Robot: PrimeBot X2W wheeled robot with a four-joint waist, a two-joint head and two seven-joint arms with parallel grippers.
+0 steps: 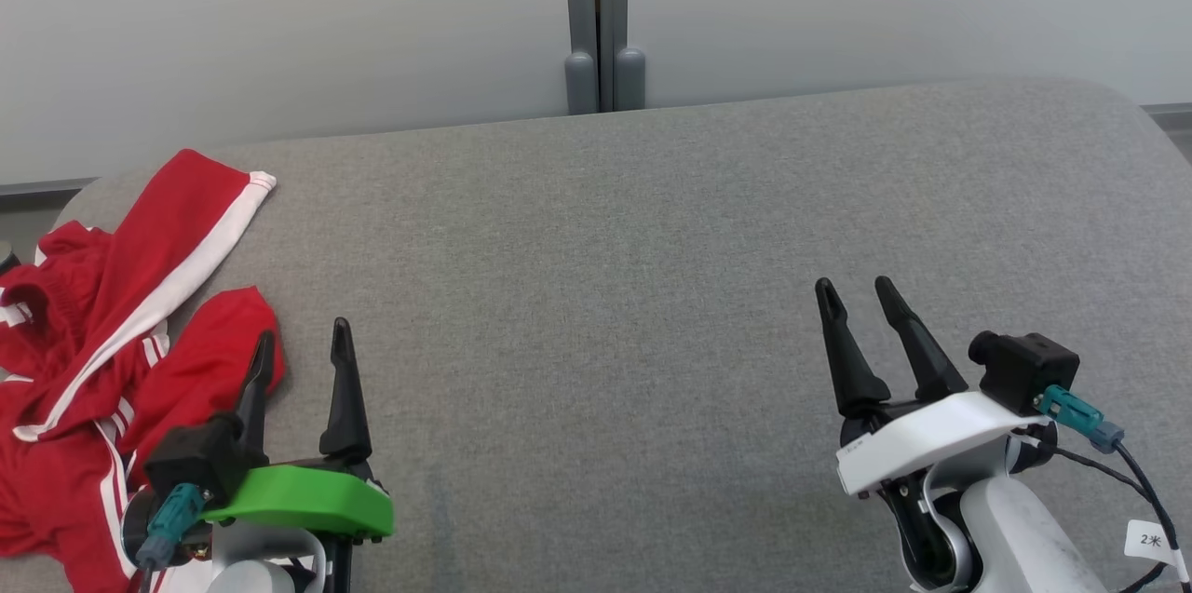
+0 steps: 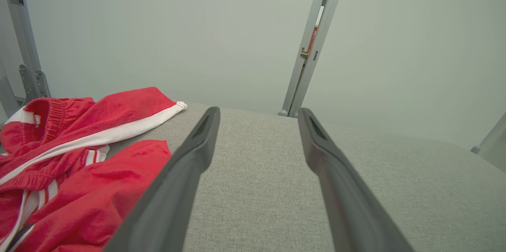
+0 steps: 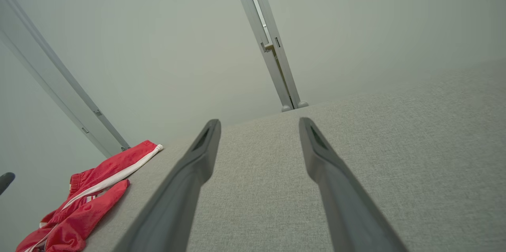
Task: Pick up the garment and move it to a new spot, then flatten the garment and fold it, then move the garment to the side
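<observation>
The garment (image 1: 121, 332) is a crumpled red piece with white side stripes, lying in a heap at the left end of the grey padded table (image 1: 652, 230). It also appears at the left in the left wrist view as the garment (image 2: 79, 157) and far left in the right wrist view as the garment (image 3: 87, 196). My left gripper (image 1: 303, 342) stands open at the lower left, its outer finger just over the heap's right edge, nothing between its fingers. At the lower right, far from the cloth, my right gripper (image 1: 852, 288) is open and empty.
A pale wall with a grey vertical post (image 1: 601, 16) runs behind the table's far edge. The table's rounded right corner (image 1: 1127, 109) lies at the far right. Bare grey fabric stretches between the two grippers.
</observation>
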